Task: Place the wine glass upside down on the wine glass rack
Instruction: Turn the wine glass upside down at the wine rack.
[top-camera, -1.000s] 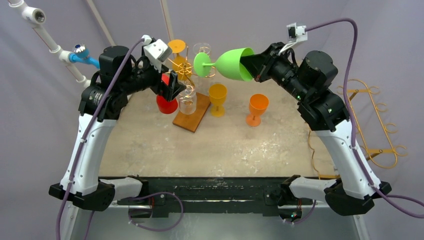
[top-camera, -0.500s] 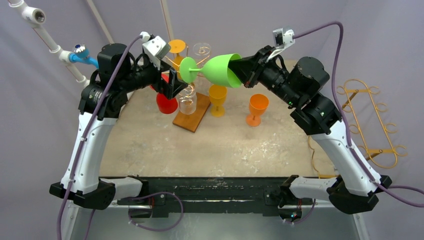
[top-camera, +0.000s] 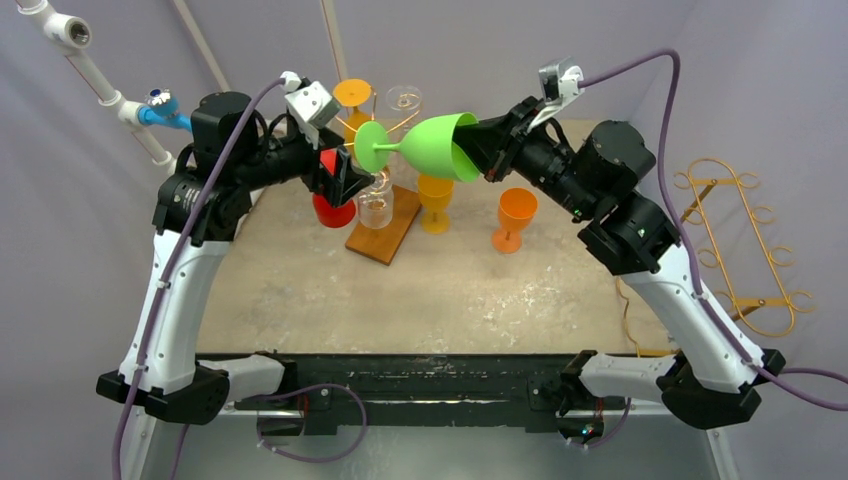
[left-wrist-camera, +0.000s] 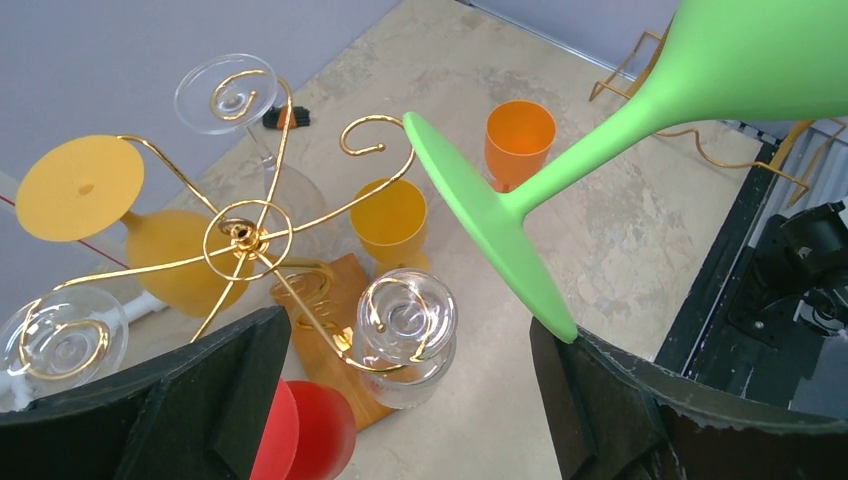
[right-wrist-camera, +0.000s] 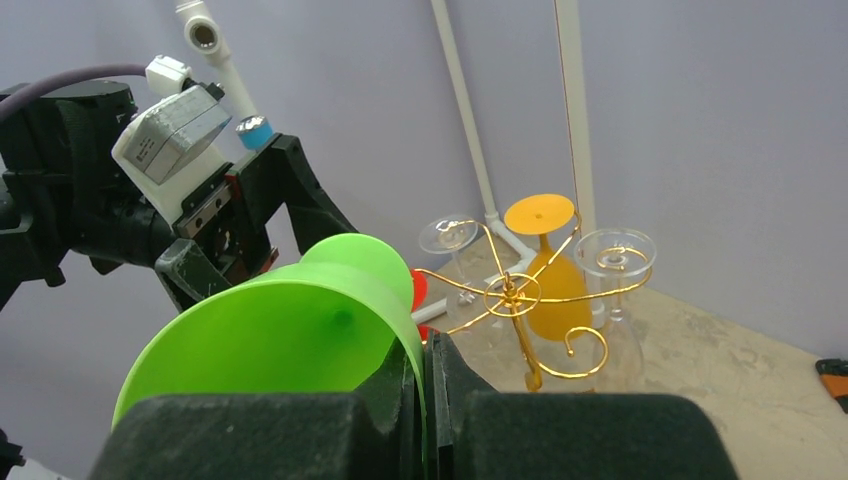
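So the right gripper (top-camera: 472, 150) is pinching the rim of the green wine glass (top-camera: 435, 148), one finger inside the bowl and one outside, pressed tight on the wall. The glass is up in the air lying on its side, around 12 o'clock over the table (top-camera: 450, 290), with its foot pointing to 9 o'clock and the open bowl to 3. The foot is right by the gold wire rack (left-wrist-camera: 243, 235), close to a curled hook (left-wrist-camera: 365, 133) at the rack's 1 o'clock in the left wrist view. Honestly can't tell whether foot and hook are touching. The left gripper (top-camera: 347, 175) is spread wide with nothing in it, hovering on the rack's 9 o'clock side over a red glass (top-camera: 333, 208). The rack stands on a wooden base (top-camera: 385, 235) and carries a yellow-orange glass (left-wrist-camera: 80, 187) and three clear glasses (left-wrist-camera: 405, 312), all foot-up. At 3 o'clock from the base are a yellow cup (top-camera: 435, 192) and then an orange cup (top-camera: 515, 215), both upright. A second gold rack (top-camera: 740, 240) sits off at the far 3 o'clock side.
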